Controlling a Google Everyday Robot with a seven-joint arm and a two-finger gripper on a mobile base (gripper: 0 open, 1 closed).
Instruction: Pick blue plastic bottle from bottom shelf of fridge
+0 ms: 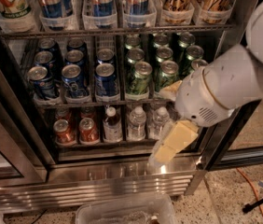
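Note:
The fridge (122, 183) stands open in front of me, with wire shelves of cans and bottles. On the bottom shelf (103, 145) the blue plastic bottle (112, 125) stands upright in the middle lane; it has a white cap, a dark reddish drink and a pale label. Two red cans (77, 130) are to its left and colourless water bottles (136, 123) to its right. My gripper (171, 143), pale yellow on a white wrist, hangs in front of the shelf's right end. It partly covers the rightmost water bottles and is right of the bottle, not touching it.
Blue cans (75, 76) and green cans (141, 76) fill the rack above. The dark door frame (222, 143) stands just right of my arm, another glass door (1, 162) at left. A clear plastic bin (127, 211) sits on the floor below; an orange cable (249, 183) lies at right.

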